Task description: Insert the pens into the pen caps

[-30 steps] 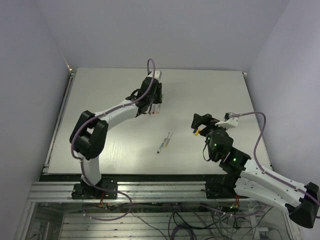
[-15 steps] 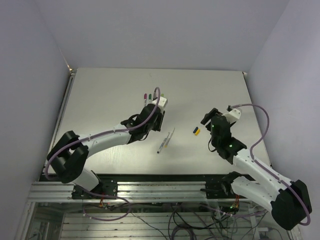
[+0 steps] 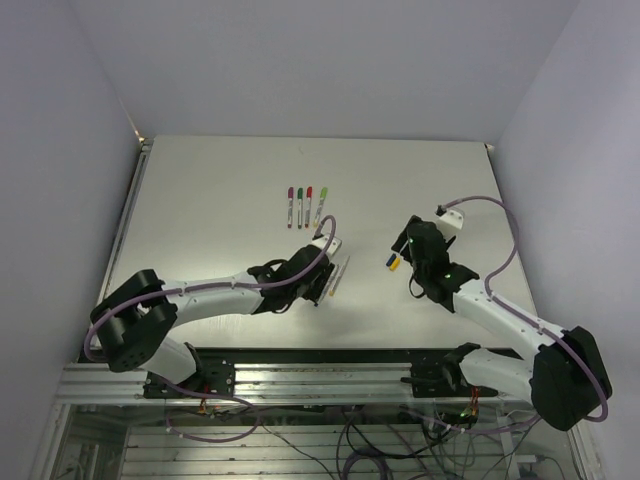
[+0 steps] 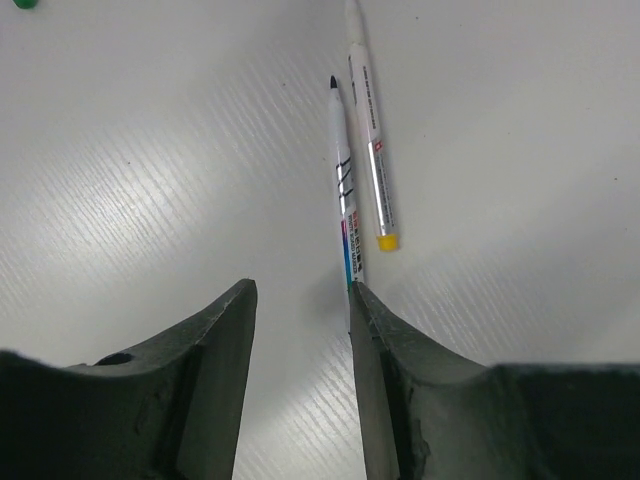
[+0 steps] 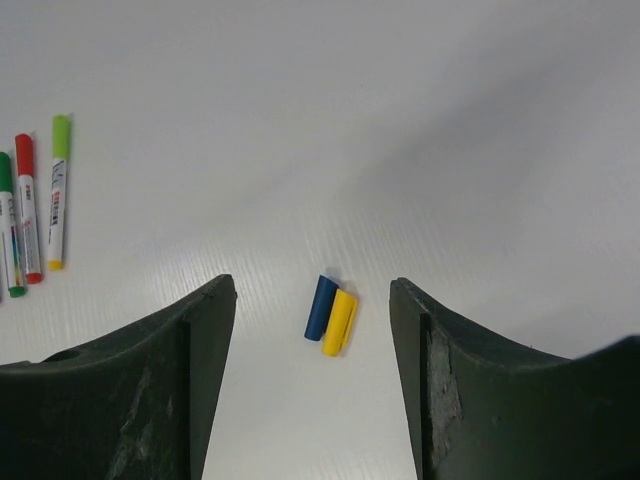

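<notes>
Robotics lab cell: plain white walls (image 3: 50, 150), aluminium frame (image 3: 310, 383), loose cabling (image 3: 365, 440) under the table (image 3: 200, 200).

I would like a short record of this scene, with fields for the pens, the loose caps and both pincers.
capped pens: four, in a row on the table
uncapped pens: two, side by side, just ahead of the left pincer
loose caps: blue cap and yellow cap, touching
left pincer: open, holds nothing
right pincer: open, above the loose caps
</notes>
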Robot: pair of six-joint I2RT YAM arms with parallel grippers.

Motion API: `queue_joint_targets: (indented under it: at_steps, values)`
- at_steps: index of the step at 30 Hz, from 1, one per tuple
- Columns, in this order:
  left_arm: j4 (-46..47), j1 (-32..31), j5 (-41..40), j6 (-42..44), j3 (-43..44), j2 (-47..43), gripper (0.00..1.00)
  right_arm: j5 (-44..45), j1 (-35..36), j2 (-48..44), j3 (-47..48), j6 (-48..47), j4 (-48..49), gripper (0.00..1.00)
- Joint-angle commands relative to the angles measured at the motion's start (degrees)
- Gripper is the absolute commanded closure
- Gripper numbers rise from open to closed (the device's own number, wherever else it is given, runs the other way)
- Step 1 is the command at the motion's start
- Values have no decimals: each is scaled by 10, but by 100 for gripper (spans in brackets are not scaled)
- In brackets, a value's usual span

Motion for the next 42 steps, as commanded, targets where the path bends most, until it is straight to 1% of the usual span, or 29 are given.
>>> queue_joint_targets:
  at_steps: [1,8,20,32,39,42]
  values:
    - [5,-11,5,-7,-3,5,47,-9,-2,20,25,-4,3,39]
    - [30,-20,11,-2,1,35,47,-21,-2,67,41,-12,19,43]
    - [55,-21,-3,10,8,81,49,-31,-2,140,76,-6,4,51]
    - [70,-21,7,9,26,119,50,-35,-2,177,91,-3,-3,52]
    - [3,-21,0,11,68,146,60,-36,-2,184,95,-6,-6,53]
    - [-32,-21,-9,9,86,156,67,-39,-2,188,96,-6,-5,53]
